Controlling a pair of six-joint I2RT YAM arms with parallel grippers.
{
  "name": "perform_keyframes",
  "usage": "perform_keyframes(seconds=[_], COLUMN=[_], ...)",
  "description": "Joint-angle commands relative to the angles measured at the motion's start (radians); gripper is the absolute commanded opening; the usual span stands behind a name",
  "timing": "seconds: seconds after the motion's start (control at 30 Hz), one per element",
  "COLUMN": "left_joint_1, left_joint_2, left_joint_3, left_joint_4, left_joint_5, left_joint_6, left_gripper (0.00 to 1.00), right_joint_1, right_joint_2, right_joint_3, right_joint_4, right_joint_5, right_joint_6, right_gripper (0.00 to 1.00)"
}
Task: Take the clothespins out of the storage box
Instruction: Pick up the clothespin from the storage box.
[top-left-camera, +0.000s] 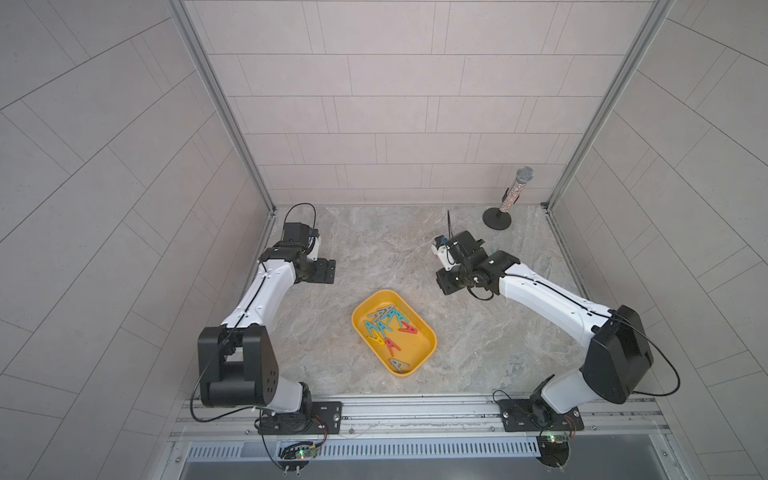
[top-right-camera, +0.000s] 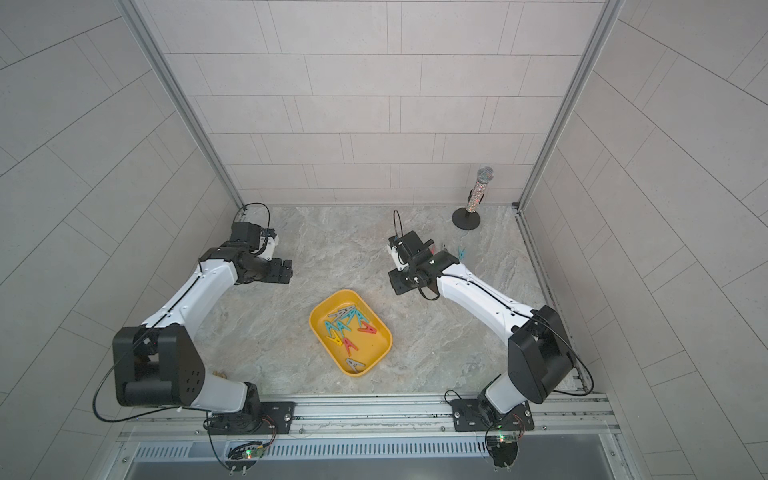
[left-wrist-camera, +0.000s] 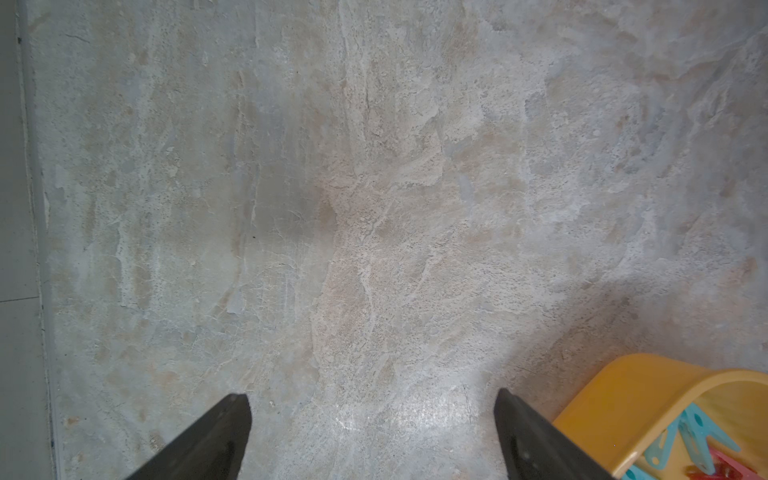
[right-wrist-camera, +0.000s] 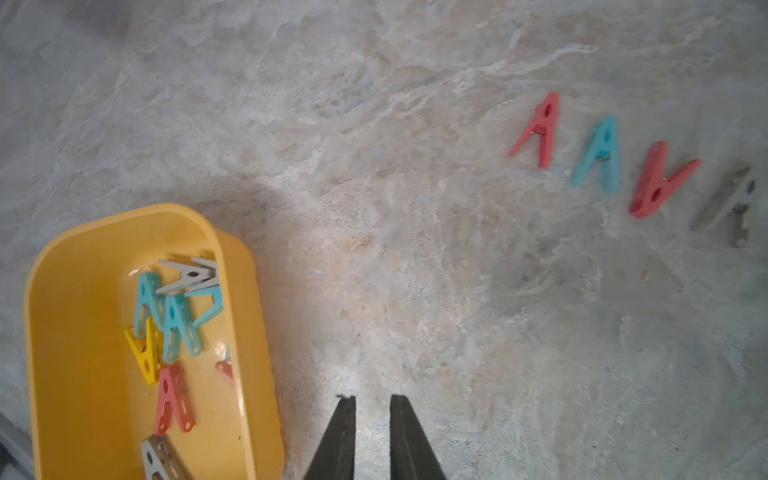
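Top views: the yellow storage box (top-left-camera: 417, 348) lies slantwise near the middle of the stone-patterned table (top-left-camera: 374, 249), between the two arms and touched by neither.
Box contents: clothespins (top-left-camera: 384, 326) in grey, teal, red and one yellow lie flat on the box floor. Most are bunched toward its far end, and one grey peg lies alone at the near end.
Outside the box: five loose clothespins (right-wrist-camera: 600, 153) lie in a row on the table, in the order red, teal, red, grey, teal, well apart from the box. In a top view only a teal peg (top-right-camera: 462, 252) peeks out on the far right, just behind the right wrist.
Left gripper (left-wrist-camera: 372, 397): jaws spread wide with nothing between them. It hangs over bare table to the far left of the box, whose corner shows at the edge of its wrist view.
Right gripper (right-wrist-camera: 372, 399): jaws close together with a narrow gap, holding nothing. It sits above the table to the far right of the box.
Far right corner: a glittery microphone (top-left-camera: 513, 191) stands upright on a round black base.
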Motion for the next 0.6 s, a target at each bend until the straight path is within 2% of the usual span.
perform_keyframes(seconds=[0.0,0.23,0.57], left_joint_1=[0.007,0.007,0.007], left_joint_2=[-0.005,-0.004,-0.001], left_joint_3=[-0.002,-0.001,0.0], left_joint_4=[-0.012,-0.014,-0.014], left_joint_5=[-0.01,-0.01,-0.01], left_joint_6=[0.009,0.009,0.009], left_gripper=[1.0,1.0,1.0], right_joint_1=[0.068,0.215,0.341], right_joint_2=[-0.052,-0.06,0.093], right_joint_3=[-0.021,-0.037,0.01], right_joint_4=[-0.008,-0.002,-0.001], right_joint_5=[0.009,-0.003,0.022], right_joint_6=[-0.056,-0.141,-0.146], right_gripper=[0.19,0.19,0.2])
